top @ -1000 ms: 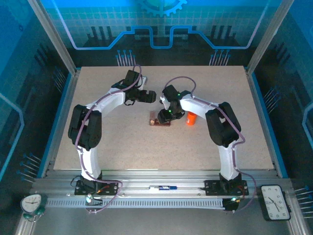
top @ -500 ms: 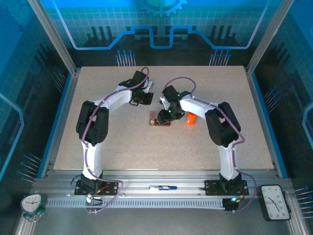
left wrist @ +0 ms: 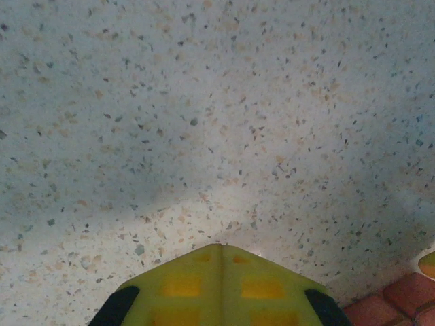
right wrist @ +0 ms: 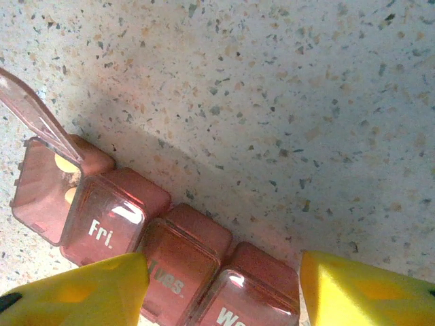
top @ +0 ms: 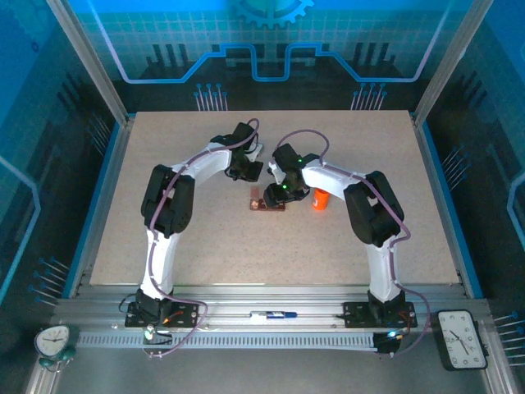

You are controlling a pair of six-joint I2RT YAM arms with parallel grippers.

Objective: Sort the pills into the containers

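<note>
The containers (top: 267, 201) are a dark red-brown bar of little compartments in mid-table. In the right wrist view the containers (right wrist: 183, 251) show lids marked Fri., Tues and We.; the end compartment stands with its lid (right wrist: 37, 115) up and pale pills (right wrist: 66, 165) inside. My right gripper (right wrist: 221, 288) is open just above the bar, one yellow finger (right wrist: 81, 292) over the Fri./Tues lids and the other beyond the We. lid. My left gripper (left wrist: 221, 248) is shut with nothing in it, low over bare table just behind the containers (left wrist: 408, 299).
An orange pill bottle (top: 321, 199) stands upright just right of the bar, next to my right arm. The speckled table (top: 205, 246) is ringed by blue walls and metal posts. My two wrists are close together behind the bar.
My left arm has swung right toward the containers and its gripper has shut. My right gripper stayed over the bar and narrowed slightly.
</note>
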